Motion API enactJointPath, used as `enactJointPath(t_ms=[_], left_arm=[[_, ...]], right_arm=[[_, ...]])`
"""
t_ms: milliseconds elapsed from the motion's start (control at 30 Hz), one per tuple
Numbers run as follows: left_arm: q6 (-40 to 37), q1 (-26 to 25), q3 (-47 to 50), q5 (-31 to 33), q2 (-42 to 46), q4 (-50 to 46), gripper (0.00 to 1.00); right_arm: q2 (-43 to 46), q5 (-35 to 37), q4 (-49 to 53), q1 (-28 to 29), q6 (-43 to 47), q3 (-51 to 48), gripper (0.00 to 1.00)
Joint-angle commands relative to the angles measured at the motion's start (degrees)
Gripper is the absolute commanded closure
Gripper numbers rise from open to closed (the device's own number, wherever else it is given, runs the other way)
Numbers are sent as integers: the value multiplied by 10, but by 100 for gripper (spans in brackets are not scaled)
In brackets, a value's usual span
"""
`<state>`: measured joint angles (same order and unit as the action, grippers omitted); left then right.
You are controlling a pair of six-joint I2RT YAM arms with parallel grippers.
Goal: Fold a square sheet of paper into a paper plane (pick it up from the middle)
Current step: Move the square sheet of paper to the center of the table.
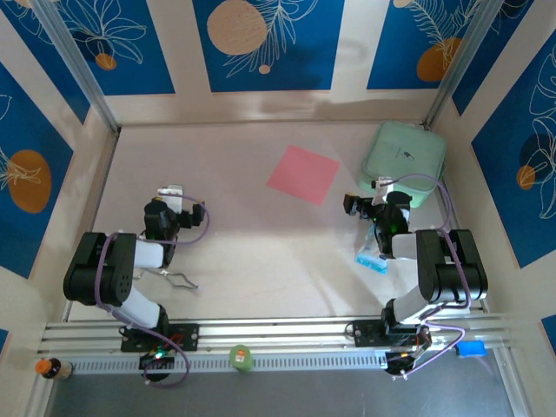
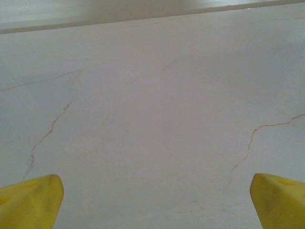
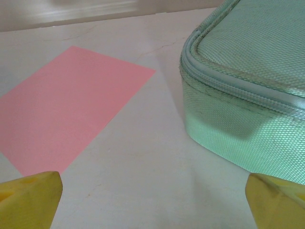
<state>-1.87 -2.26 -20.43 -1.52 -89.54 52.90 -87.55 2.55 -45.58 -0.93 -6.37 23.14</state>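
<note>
Square sheet of paper [image 1: 302, 174] lies flat and unfolded on the worktop [image 1: 261, 252], just left of the green case [image 1: 404, 155], not touching it. My right gripper [image 3: 152, 191]: spread wide, empty, near the case's front corner. My left gripper [image 2: 155, 191]: wide, empty, well left of the case.

Pale table [image 1: 243, 234], faint hairline cracks running across it. Pink sheet [image 1: 302, 174] lies flat toward the back, with the green case [image 1: 404, 155] near it on the right, not touching. A blue-and-white packet [image 1: 372, 258] sits nearer, and a wire clip [image 1: 180, 280] lies at the left.
</note>
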Motion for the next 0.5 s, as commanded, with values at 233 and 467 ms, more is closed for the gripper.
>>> enactJointPath(t_ms=[233, 467], left_arm=[[-1, 6, -11, -14, -1, 6, 0], [-4, 5, 11, -17, 3, 44, 0]], right_arm=[[3, 0, -2, 5, 9, 10, 1], [8, 9, -8, 16, 22, 5, 1]])
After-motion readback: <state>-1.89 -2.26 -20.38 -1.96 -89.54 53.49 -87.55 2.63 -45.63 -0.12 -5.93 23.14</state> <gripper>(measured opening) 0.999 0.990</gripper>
